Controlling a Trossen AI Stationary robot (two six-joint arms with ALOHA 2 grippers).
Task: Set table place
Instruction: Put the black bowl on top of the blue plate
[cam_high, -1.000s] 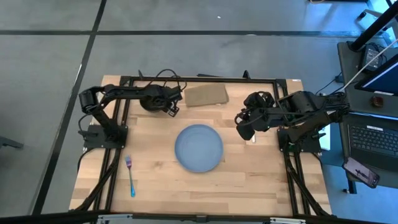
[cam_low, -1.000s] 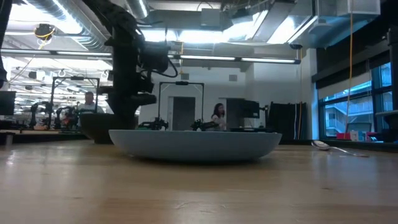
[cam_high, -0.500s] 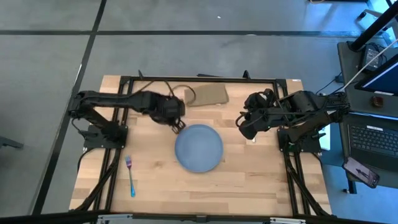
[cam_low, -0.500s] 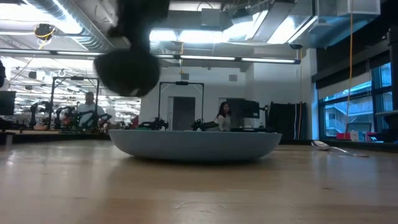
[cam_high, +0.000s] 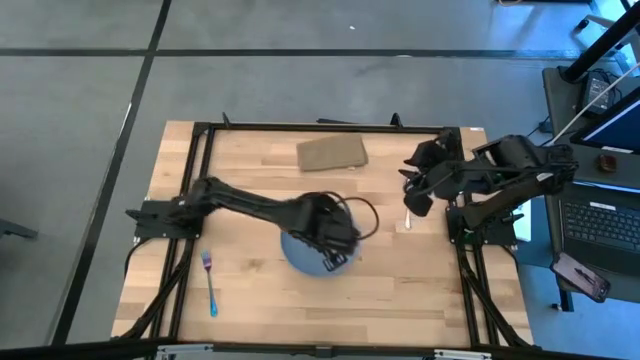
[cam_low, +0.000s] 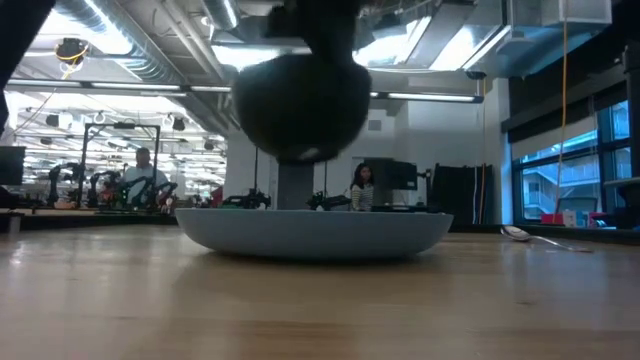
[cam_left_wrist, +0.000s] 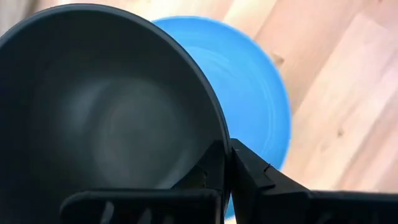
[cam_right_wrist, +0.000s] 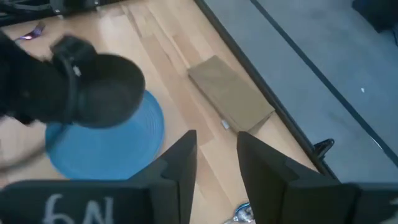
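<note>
My left gripper (cam_high: 335, 250) is shut on the small black bowl (cam_low: 300, 105), which hangs in the air above the round pale blue plate (cam_low: 315, 232). The plate (cam_high: 300, 260) lies flat at the middle of the wooden table (cam_high: 250, 300). The blue-handled fork (cam_high: 210, 282) lies near the left front. The silver spoon (cam_low: 517, 233) lies on the table right of the plate. My right gripper (cam_right_wrist: 214, 155) is open and empty above the spoon, at the table's right side. My left gripper holds the bowl by its rim (cam_left_wrist: 221, 134), one finger inside the bowl and one finger (cam_left_wrist: 249, 168) outside. The bowl is lifted clear, its opening up, over the plate (cam_left_wrist: 261, 93).
A flat brown pad (cam_high: 333, 153) lies at the table's far edge, behind the plate. The black metal frame (cam_high: 190, 180) runs around the tabletop. People and equipment show in the room beyond the table.
My left gripper has lifted the black bowl off the table's far left part and carried it toward the right and the near edge, until it hangs above the plate. My right arm has drawn back a little toward the table's right edge.
</note>
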